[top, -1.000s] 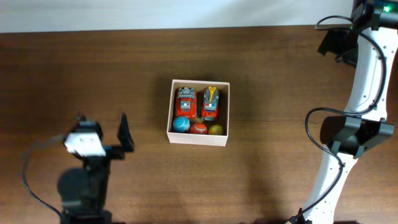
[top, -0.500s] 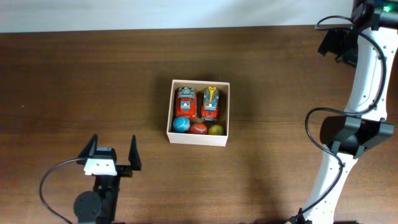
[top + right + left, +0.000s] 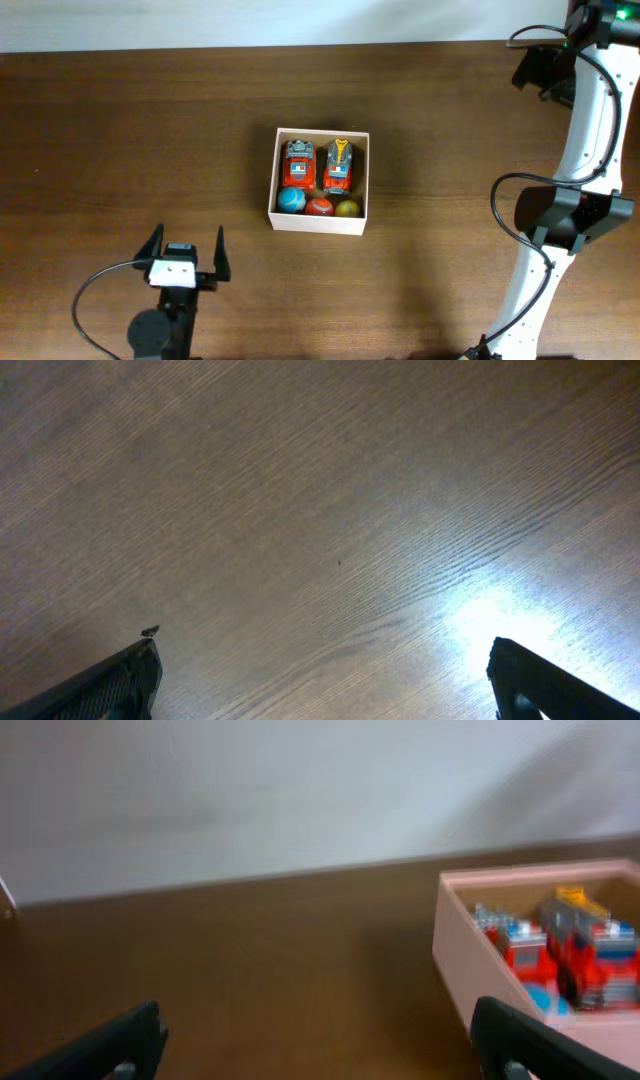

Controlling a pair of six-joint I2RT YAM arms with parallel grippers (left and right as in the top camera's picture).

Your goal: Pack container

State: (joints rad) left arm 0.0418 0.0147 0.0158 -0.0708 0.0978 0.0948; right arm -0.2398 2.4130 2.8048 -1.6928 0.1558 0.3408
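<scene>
A: Where's the small white cardboard box (image 3: 318,223) lying?
B: Middle of the brown wooden desk (image 3: 150,120), ahead-right of the left gripper (image 3: 187,240), the nearer one. Its jaws and the right gripper's (image 3: 335,695) are spread, empty.

**Non-task items: bench, wall, five toys**
Dark brown wood-grain bench (image 3: 150,130), with a pale wall (image 3: 250,20) along its far edge. Two red-orange toy trucks sit side by side: grey-topped truck (image 3: 298,163) left, yellow-topped truck (image 3: 339,165) right. Along their near ends runs a row of blue ball (image 3: 291,200), red ball (image 3: 319,207) and yellow ball (image 3: 347,209). All five lie inside the container (image 3: 318,222).
</scene>
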